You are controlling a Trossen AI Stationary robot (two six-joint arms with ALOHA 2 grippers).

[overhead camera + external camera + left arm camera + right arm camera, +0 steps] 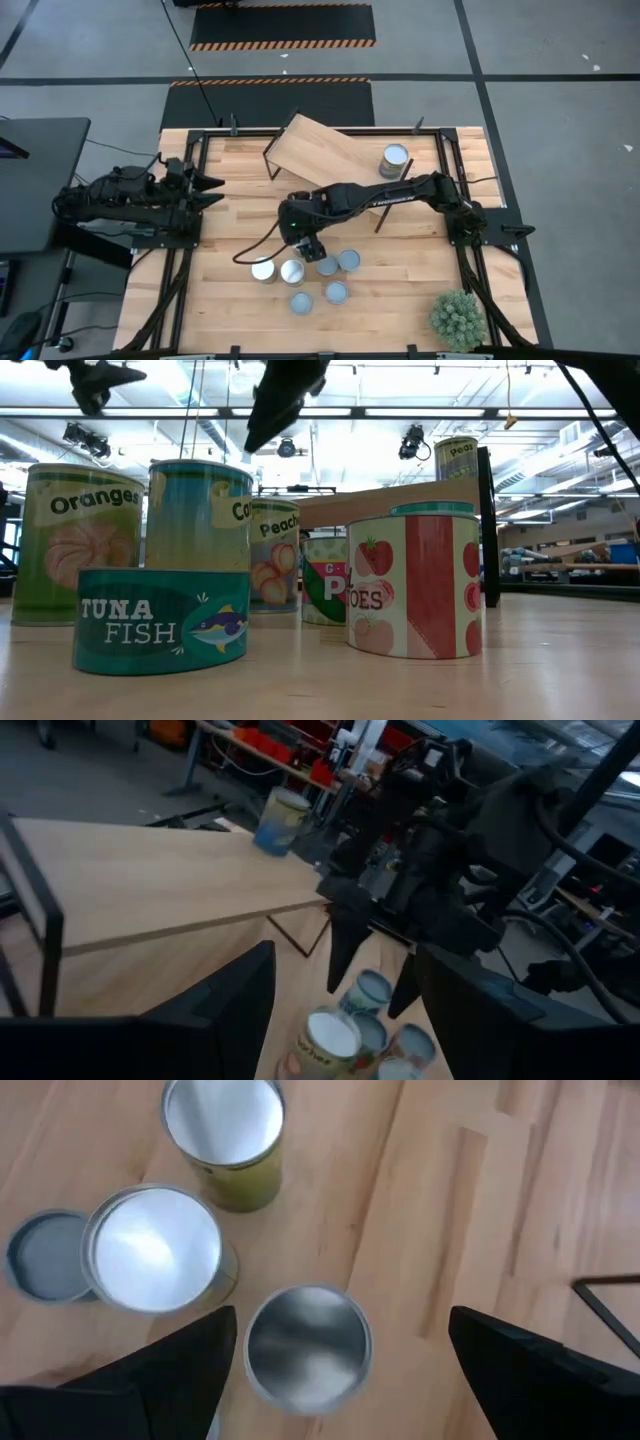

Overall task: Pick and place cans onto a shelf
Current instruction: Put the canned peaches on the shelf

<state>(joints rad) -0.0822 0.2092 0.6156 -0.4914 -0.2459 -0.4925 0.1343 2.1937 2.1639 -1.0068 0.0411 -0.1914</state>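
Several cans stand upright in a cluster on the plank table near its front middle. Among them are two white-topped ones (263,270) (292,272) and a silvery-topped one (327,266). One more can (396,158) stands on the shelf (330,150), a light board set askew on dark legs at the far side. My right gripper (312,248) hangs open above the cluster, and the silvery-topped can (308,1345) shows between its fingers (340,1320), untouched. My left gripper (215,190) waits open at the table's left edge (345,955).
A spiky green potted plant (458,318) stands at the table's near right corner. Dark frame rails (455,150) run along the table's sides. In the low view a flat tuna tin (160,618) and a tomato can (415,585) stand nearest the front edge.
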